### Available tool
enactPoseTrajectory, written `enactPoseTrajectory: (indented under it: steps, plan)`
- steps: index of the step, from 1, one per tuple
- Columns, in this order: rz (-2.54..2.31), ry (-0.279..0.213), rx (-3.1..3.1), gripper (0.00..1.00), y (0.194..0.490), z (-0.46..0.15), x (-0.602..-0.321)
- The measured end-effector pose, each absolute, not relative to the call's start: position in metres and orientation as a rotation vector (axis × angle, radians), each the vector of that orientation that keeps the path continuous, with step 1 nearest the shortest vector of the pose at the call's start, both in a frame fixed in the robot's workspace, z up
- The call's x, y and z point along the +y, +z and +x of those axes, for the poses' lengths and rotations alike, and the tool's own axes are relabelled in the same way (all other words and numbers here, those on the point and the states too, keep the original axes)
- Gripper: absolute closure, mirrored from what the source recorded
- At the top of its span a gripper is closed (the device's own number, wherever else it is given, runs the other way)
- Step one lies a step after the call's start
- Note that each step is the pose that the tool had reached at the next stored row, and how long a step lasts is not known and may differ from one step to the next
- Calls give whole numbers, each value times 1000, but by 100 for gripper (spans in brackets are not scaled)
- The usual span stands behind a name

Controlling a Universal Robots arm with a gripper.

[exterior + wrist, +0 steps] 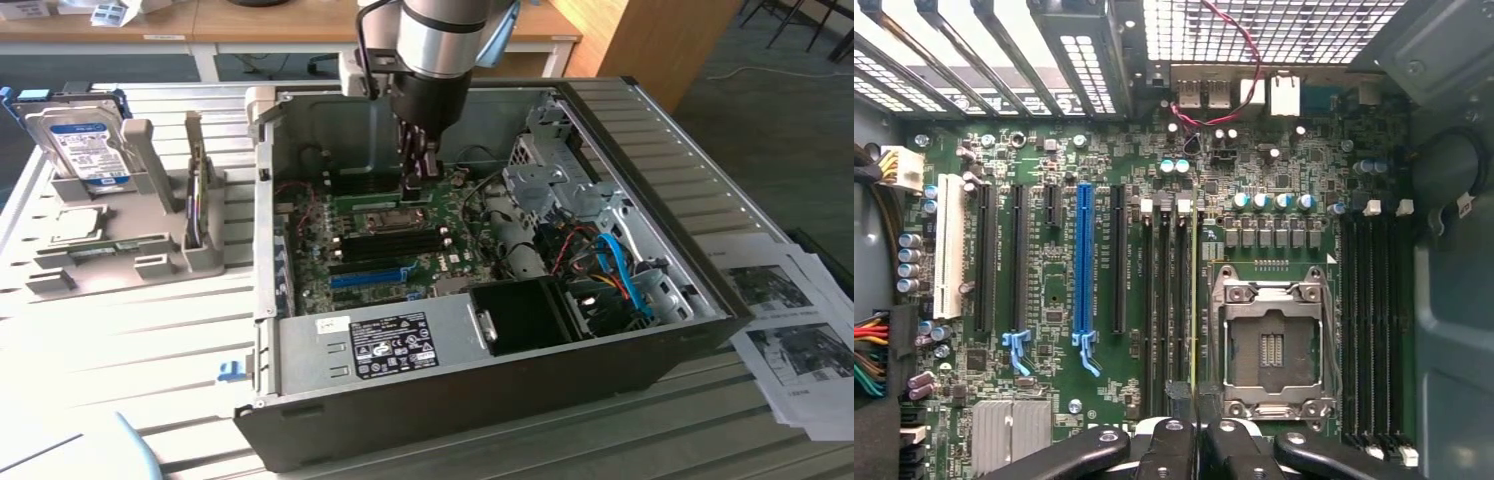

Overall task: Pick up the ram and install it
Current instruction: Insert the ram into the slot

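Observation:
My gripper (415, 172) reaches down into the open computer case (694, 200), just above the motherboard (400, 250). In the wrist view the gripper (1194, 425) is shut on the ram (1195, 290), which I see edge-on as a thin green strip. The ram runs along the black memory slots (1166, 300) beside the CPU socket (1272, 345). In the exterior view the ram (412, 188) hangs under the fingers near the socket (400, 215). Whether it touches a slot I cannot tell.
A bright blue slot (1085, 270) and black expansion slots lie further from the socket. More memory slots (1374, 310) flank its other side. A grey holder (134, 255) with a hard drive (83, 150) stands at the exterior view's left, papers (801, 330) at its right.

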State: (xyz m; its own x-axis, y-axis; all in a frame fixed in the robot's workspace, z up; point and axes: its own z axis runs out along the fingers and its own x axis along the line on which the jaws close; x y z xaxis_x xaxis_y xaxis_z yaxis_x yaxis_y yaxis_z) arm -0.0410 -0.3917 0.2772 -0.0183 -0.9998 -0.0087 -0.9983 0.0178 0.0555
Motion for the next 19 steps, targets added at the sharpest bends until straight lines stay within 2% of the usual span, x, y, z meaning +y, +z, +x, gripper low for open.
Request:
enactPoseTrajectory:
  steps: [19]
  plan:
    - [2178, -71, -2218, 89, 277, -40, -403]
